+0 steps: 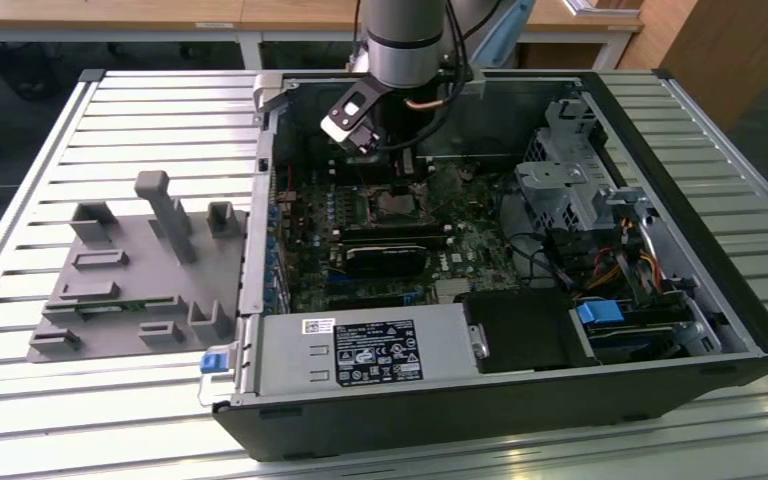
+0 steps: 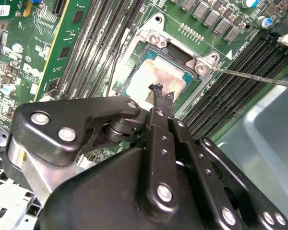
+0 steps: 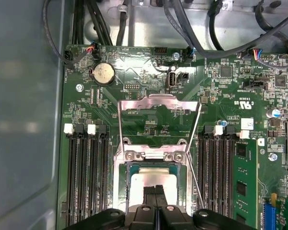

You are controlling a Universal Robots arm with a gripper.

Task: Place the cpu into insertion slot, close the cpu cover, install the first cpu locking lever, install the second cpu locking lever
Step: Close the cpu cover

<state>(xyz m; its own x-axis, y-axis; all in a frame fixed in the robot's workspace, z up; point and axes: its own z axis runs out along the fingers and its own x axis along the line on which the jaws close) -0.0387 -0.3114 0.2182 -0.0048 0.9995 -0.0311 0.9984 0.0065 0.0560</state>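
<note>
In both wrist views the cpu [image 3: 153, 178] [image 2: 156, 76] lies flat in the insertion slot [image 3: 120, 184], its pale metal top facing up. My gripper [image 3: 156, 189] [image 2: 161, 94] is shut, its two black fingertips pressed together directly over the chip's top, at or just above it, with nothing between them. The cpu cover [image 3: 158, 99] stands swung open beyond the slot, the green board showing through its square cut-out. A thin locking lever [image 3: 194, 129] [image 2: 249, 76] sticks out unlatched beside the socket. In the exterior view the gripper [image 1: 392, 168] hangs just above the socket [image 1: 395, 205] inside the computer case.
Long black memory slots [image 3: 86, 177] [image 3: 216, 172] flank the socket on both sides. A coin battery [image 3: 103, 74] and cables [image 3: 120, 24] lie beyond the cover. The case wall [image 3: 24, 120] runs close by. A power supply [image 1: 357, 352], drive cage [image 1: 564, 190] and grey fixture [image 1: 131, 270] stand around.
</note>
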